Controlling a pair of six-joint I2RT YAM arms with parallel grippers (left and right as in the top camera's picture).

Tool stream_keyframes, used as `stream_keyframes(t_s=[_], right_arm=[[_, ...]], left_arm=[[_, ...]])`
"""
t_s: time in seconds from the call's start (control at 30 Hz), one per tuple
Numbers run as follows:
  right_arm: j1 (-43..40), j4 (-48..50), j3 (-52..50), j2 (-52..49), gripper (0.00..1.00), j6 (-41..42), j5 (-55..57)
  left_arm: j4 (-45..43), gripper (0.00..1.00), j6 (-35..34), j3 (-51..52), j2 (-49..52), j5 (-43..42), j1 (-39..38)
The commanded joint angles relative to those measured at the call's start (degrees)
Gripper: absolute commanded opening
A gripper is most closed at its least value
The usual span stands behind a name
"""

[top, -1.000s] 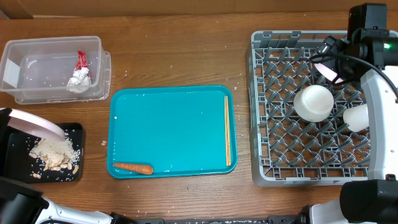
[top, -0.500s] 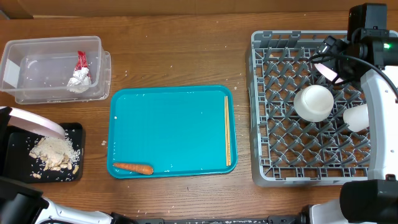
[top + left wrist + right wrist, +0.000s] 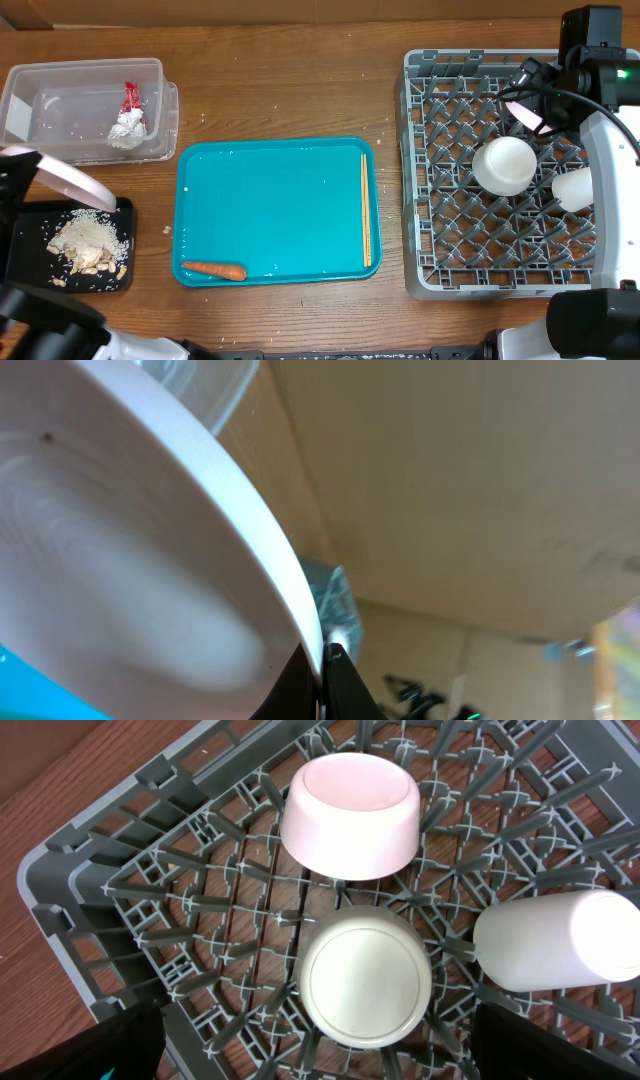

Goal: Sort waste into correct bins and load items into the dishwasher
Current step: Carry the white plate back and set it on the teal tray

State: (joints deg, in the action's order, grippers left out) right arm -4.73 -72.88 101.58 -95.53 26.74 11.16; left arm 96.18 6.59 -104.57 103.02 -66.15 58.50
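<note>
While the left claw (image 3: 322, 660) pinches the tilted plate (image 3: 65, 182) by its rim, slippage is possible; right claw (image 3: 330, 1045) stands wide, empty.

Tub (image 3: 85, 66) far left holding wrappers (image 3: 127, 125), shallow tray (image 3: 123, 211) before it with food scraps (image 3: 88, 243), serving tray (image 3: 280, 205) central with chopsticks (image 3: 366, 210) right and carrot (image 3: 214, 270) front-left, dish rack (image 3: 415, 180) right holding dishes (image 3: 505, 165)
</note>
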Motion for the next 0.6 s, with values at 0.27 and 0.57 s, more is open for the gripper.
stream_keyframes(t_s=[0.27,0.57], right_arm=[[0.1,0.3,1.0,1.2,1.00,0.1,0.8],[0.1,0.3,1.0,1.2,1.00,0.1,0.8]], left_arm=[[-5.7,0.04,-13.1,-1.4,-12.9,25.7,-26.3],[-12.4,0.04,-28.6,-1.3,-11.3,52.2,-58.8]])
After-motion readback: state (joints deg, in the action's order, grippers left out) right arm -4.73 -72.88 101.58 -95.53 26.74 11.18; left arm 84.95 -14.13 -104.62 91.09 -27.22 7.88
